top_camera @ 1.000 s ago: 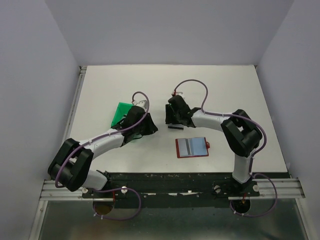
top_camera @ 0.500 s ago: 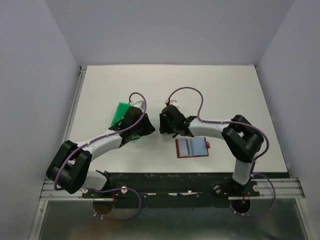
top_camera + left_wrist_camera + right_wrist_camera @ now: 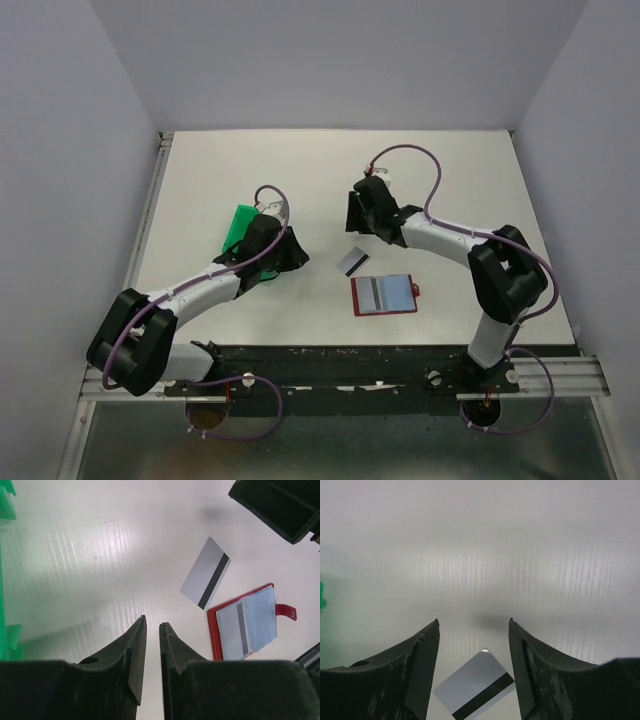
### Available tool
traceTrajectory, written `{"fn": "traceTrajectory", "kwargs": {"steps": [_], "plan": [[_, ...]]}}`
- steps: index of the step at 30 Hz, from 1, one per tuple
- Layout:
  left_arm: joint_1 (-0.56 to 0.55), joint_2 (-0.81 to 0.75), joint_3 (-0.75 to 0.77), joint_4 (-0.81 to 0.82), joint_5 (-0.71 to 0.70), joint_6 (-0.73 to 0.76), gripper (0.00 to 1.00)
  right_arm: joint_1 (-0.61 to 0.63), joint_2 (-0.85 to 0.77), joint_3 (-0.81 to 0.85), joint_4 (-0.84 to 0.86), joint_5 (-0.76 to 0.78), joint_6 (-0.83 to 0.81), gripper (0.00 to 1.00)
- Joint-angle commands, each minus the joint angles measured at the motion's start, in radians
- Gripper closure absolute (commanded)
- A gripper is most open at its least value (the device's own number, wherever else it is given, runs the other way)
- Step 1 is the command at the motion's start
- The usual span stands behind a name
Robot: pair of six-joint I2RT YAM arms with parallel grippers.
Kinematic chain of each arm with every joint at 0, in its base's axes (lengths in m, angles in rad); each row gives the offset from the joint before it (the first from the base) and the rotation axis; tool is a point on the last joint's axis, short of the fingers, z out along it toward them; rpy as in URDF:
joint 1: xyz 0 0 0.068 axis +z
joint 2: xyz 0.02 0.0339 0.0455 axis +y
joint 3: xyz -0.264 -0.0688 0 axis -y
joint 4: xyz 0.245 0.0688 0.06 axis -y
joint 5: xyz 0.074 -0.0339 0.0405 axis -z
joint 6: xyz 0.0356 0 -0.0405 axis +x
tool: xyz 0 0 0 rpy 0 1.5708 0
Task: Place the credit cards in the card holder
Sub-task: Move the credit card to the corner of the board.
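- One credit card [image 3: 350, 262] lies flat on the white table [image 3: 450, 180], loose and touched by neither arm, its dark stripe facing up
- It sits just beside the far-left corner of the card holder [image 3: 385, 294], a sliver of table showing between them
- The card holder lies open on the table, red border around a pale blue inside, with its snap tab sticking out on the right
- A second card [image 3: 239, 630] is tucked in the holder's left half (only its grey face and stripe show)
- The right gripper [image 3: 358, 222] hovers beyond the loose card, its fingers [image 3: 420, 670] spread wide with nothing between them; in the right wrist view the card's corner shows in the gap below
- The left gripper [image 3: 296, 258] is to the left of the loose card, near it but apart; its fingers [image 3: 132, 655] are nearly together, a thin slit of table between them, holding nothing
- The green tray [image 3: 238, 226] lies under the left arm, well to the left of the holder
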Motion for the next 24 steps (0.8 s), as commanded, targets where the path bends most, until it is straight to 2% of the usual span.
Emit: {"fn": "traceTrajectory", "kwargs": {"steps": [1, 11, 17, 24], "plan": [[0.005, -0.011, -0.02, 0.007, -0.019, 0.002, 0.71, -0.012, 0.002, -0.071, 0.0, -0.026, -0.013, 0.35], [0.005, -0.008, -0.023, 0.007, -0.013, 0.01, 0.71, -0.014, 0.038, -0.155, 0.055, -0.089, 0.053, 0.34], [0.005, 0.0, -0.026, 0.015, -0.008, 0.002, 0.71, 0.002, 0.048, -0.177, 0.071, -0.146, 0.033, 0.34], [0.005, 0.001, -0.029, 0.015, -0.008, 0.003, 0.71, 0.08, 0.035, -0.185, -0.029, -0.056, 0.096, 0.34]]}}
